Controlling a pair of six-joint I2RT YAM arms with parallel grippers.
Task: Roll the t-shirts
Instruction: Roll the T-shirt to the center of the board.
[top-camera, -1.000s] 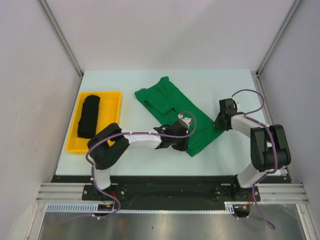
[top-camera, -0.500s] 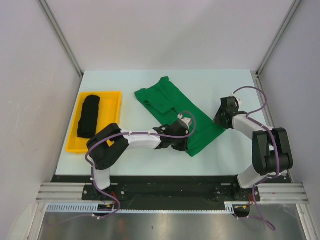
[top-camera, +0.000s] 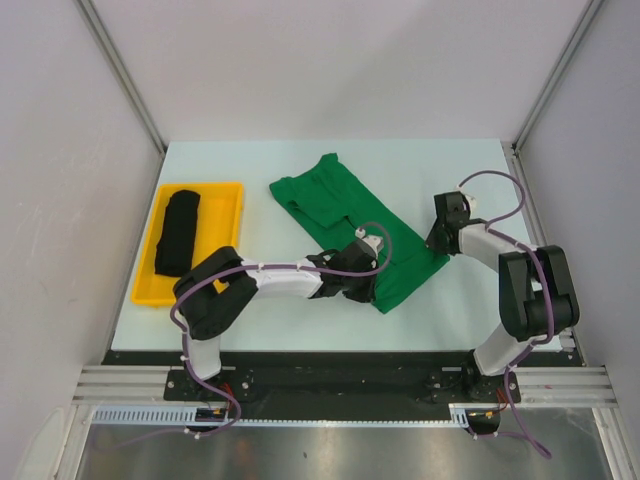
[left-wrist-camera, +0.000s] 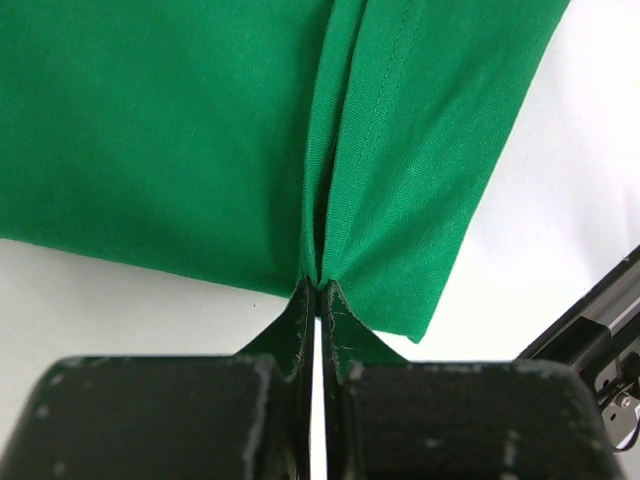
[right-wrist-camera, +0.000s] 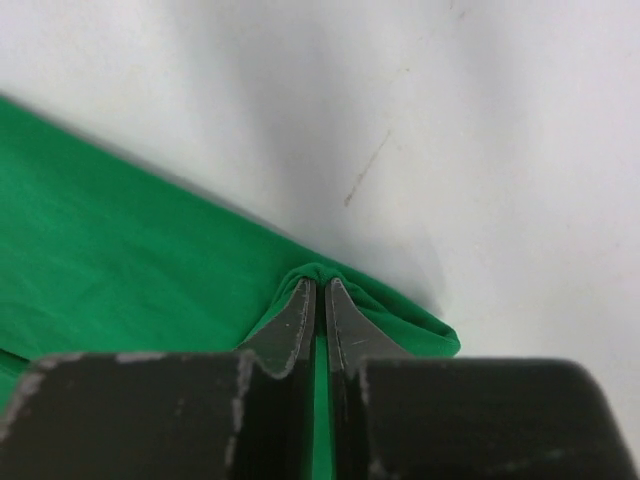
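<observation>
The bright green t-shirt (top-camera: 340, 212) lies folded in a long diagonal strip on the table. My left gripper (top-camera: 362, 285) is shut on its near hem, and the cloth (left-wrist-camera: 160, 130) bunches into a crease at the gripper (left-wrist-camera: 318, 285). My right gripper (top-camera: 438, 244) is shut on the strip's right corner. There the green cloth (right-wrist-camera: 120, 260) humps over the gripper (right-wrist-camera: 318, 282) and shows between the fingers. The black t-shirt (top-camera: 177, 232) lies rolled in the yellow tray (top-camera: 205, 187) at the left.
Grey walls and metal posts close in the pale table (top-camera: 430, 170) on three sides. The black frame rail (top-camera: 340, 375) runs along the near edge. In the left wrist view, part of that rail (left-wrist-camera: 600, 320) shows at the right.
My right gripper has shifted slightly left onto the green shirt's corner and closed on it. The left arm and the shirt's lie look unchanged.
</observation>
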